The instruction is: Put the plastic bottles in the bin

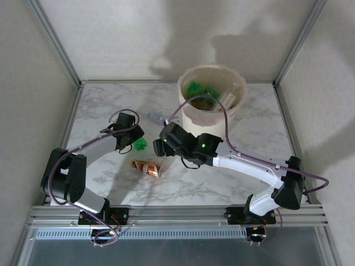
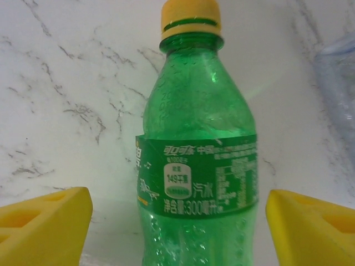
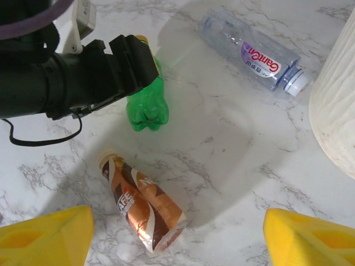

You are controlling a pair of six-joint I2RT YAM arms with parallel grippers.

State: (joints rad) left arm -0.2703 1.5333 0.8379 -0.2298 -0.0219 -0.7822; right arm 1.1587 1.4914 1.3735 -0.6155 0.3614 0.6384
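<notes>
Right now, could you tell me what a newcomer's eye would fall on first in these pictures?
The big cream bin at the far middle of the table stands out first, with green bottles already inside it. Next comes the green bottle lying between the yellow fingers of the open left gripper. A brown-labelled bottle and a clear bottle lie on the table nearby.

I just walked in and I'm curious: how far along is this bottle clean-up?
Partly done. Several bottles, green ones among them, lie in the bin. In hand: the left gripper is open around a green bottle lying on the table, not yet gripping. Left: that one, a copper-labelled bottle and a clear bottle near the bin. The right gripper hovers open, empty.
</notes>
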